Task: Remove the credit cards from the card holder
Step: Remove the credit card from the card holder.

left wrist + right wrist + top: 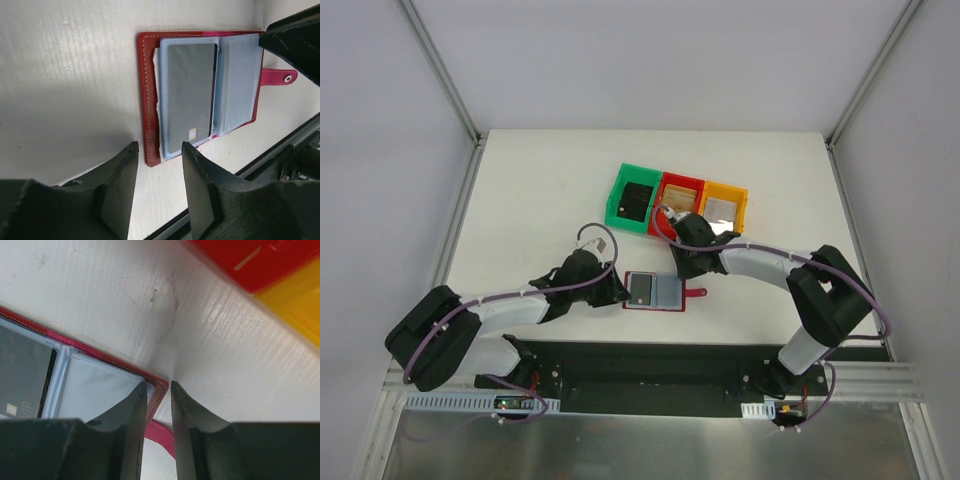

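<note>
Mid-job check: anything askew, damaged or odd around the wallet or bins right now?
Nothing spilled or broken. In the open red bifold card holder, the blue-grey sleeve holding the grey card sits slightly crooked, a white edge poking out beside it. Faint dark scuffs mark the white table nearby.

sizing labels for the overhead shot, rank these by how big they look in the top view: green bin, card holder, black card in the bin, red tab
1. green bin
2. card holder, open, only a little smaller
3. black card
4. red tab
All sit at about table level, so nearness hardly skews this.
</note>
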